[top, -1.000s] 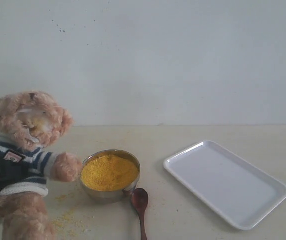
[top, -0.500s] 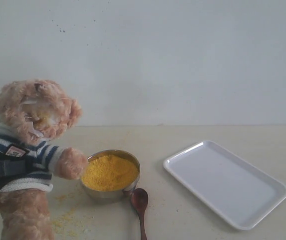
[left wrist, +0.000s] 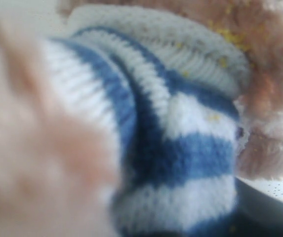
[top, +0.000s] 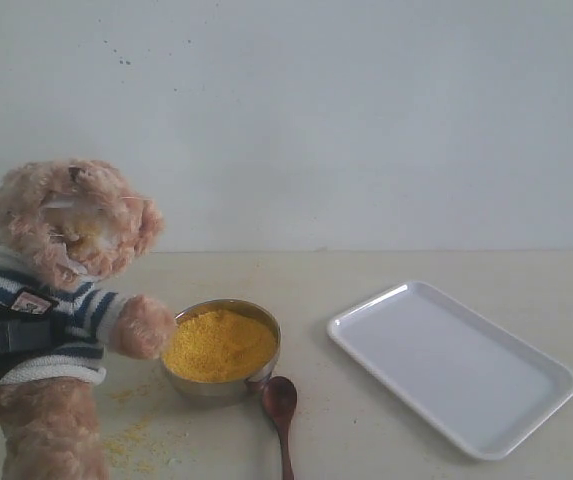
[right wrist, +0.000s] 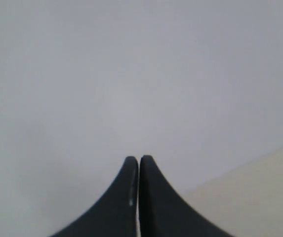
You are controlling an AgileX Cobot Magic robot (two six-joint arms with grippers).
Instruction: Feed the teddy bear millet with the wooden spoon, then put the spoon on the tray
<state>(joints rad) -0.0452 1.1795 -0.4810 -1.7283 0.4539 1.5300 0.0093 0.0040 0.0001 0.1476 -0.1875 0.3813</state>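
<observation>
The teddy bear (top: 71, 230) stands upright at the left in a striped shirt, one paw (top: 144, 325) resting at the rim of the steel bowl (top: 206, 388). My left gripper (top: 1, 345) is a black shape clamped on the bear's torso. The left wrist view is filled by the shirt (left wrist: 181, 148) at close range. Millet (top: 218, 342) is mounded in the bowl. The wooden spoon (top: 280, 400) lies on the table just in front of the bowl, free of both grippers. The tray (top: 451, 365) sits at the right with nothing on it. My right gripper (right wrist: 139, 159) is shut, holds nothing and faces a plain wall.
Loose yellow grains (top: 136, 435) are scattered on the table in front of the bear. A pale wall runs behind the table. The spoon's handle runs off the view's lower edge.
Over the first half second the bear rose and straightened in my left gripper, its paw coming to the bowl's rim. Since then the bear has stayed still, while my right gripper is moving.
</observation>
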